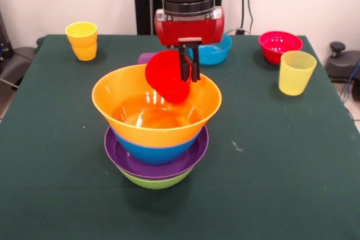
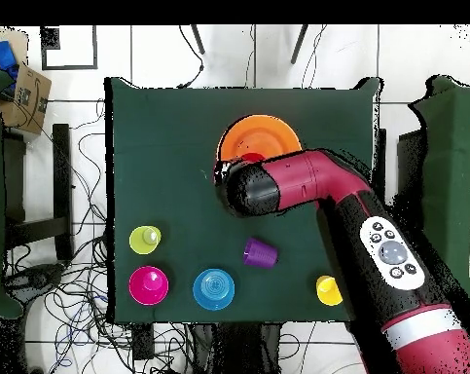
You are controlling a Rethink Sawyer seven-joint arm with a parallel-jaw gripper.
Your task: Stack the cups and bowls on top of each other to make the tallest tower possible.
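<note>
The gripper is clamped on the rim of a tilted red cup, hanging just over the orange bowl topping the tower.

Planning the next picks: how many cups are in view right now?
4: red cup in the gripper above the orange bowl; orange-yellow cup and pale yellow cup standing; purple cup lying, mostly hidden in the front view.
</note>
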